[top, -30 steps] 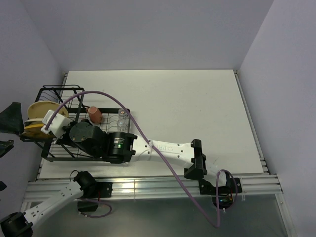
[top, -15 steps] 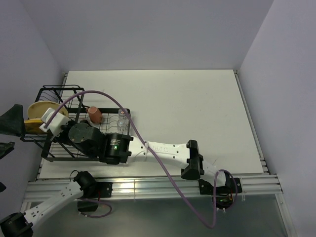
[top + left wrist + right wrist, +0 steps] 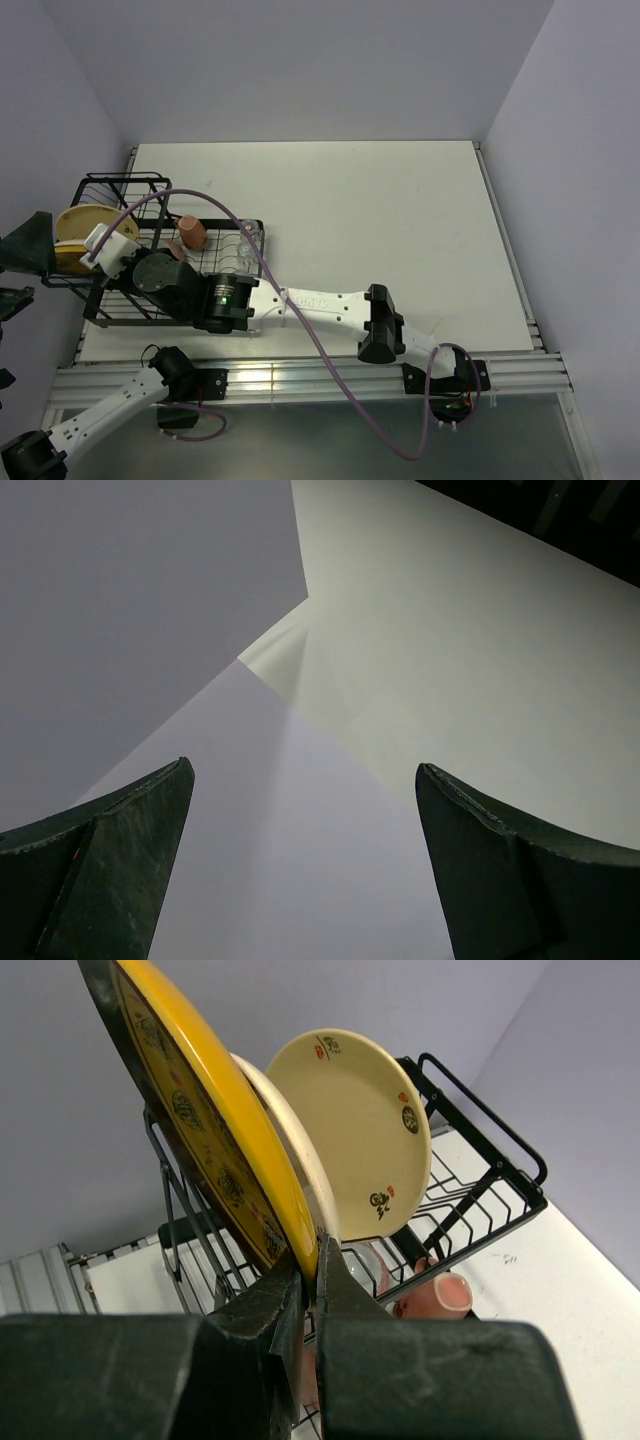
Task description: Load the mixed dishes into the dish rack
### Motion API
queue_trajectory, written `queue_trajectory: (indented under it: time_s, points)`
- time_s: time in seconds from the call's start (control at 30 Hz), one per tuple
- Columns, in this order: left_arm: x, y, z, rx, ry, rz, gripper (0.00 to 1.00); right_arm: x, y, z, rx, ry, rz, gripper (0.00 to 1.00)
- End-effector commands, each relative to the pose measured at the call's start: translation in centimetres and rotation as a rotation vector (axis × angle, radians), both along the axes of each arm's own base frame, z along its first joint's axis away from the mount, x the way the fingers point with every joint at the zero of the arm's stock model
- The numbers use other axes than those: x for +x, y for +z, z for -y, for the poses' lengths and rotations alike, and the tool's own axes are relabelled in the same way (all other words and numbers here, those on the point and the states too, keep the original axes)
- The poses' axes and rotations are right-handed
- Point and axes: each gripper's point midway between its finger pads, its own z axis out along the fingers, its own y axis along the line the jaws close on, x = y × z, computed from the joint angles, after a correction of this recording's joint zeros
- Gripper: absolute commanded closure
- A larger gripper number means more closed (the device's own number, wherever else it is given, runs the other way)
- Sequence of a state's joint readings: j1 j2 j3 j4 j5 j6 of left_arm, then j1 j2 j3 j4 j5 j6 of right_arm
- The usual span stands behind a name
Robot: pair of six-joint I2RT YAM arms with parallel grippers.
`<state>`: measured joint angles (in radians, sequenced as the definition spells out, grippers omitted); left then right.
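Right gripper (image 3: 312, 1260) is squeezing its two dark fingers almost together on the lower rim of the yellow-and-dark ornate plate (image 3: 190, 1130), so the plate is rising straight up and away from the fingertips. That plate is standing on edge in the dish rack (image 3: 480, 1185) and leaning slightly. Its decorated face is turning away from the two cream floral plates (image 3: 350, 1130), which are standing on edge just behind it in the same row. The nearer cream one is showing only as a pale crescent.

The held plate is a glossy round disc, yellow with dark scrollwork around the border, and the rack is thin black wire. A pink mug (image 3: 450, 1292) is sitting inside the rack beyond the plates. A clear glass (image 3: 250, 231) is standing at the rack's right end in the overhead view.

Left gripper (image 3: 305, 770) is hanging off the rack's left side, its jaws spreading wide with nothing between them.
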<state>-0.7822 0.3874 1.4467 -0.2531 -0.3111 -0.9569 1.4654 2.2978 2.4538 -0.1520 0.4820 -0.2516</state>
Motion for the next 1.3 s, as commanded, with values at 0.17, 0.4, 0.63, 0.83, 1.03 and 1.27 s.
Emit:
queue_trajectory:
  time_s: [0.17,0.4,0.63,0.83,1.03,1.27]
  points:
    - [-0.7,-0.3,-0.6,-0.007,-0.002,0.005,0.01,1.0,3.2,0.0,0.151,-0.036,-0.035,1.00]
    - [-0.6,-0.5,-1.0,-0.008,0.014,-0.009,0.01,1.1,1.7,-0.3,0.147,-0.036,-0.085,1.00]
    - [-0.6,-0.8,-1.0,-0.005,0.013,-0.007,0.01,1.0,0.5,-0.9,0.125,-0.025,-0.085,1.00]
    - [-0.6,-0.7,-1.0,-0.001,0.016,-0.006,0.01,1.0,-0.7,-1.3,0.087,-0.017,-0.063,1.00]
    - [-0.7,-0.8,-1.2,-0.001,0.018,-0.005,0.01,1.1,-1.5,-1.6,0.070,-0.014,-0.060,1.00]
    - [-0.4,-1.1,-1.2,-0.004,0.017,-0.017,0.01,0.9,-2.3,-1.9,0.050,0.002,-0.064,1.00]
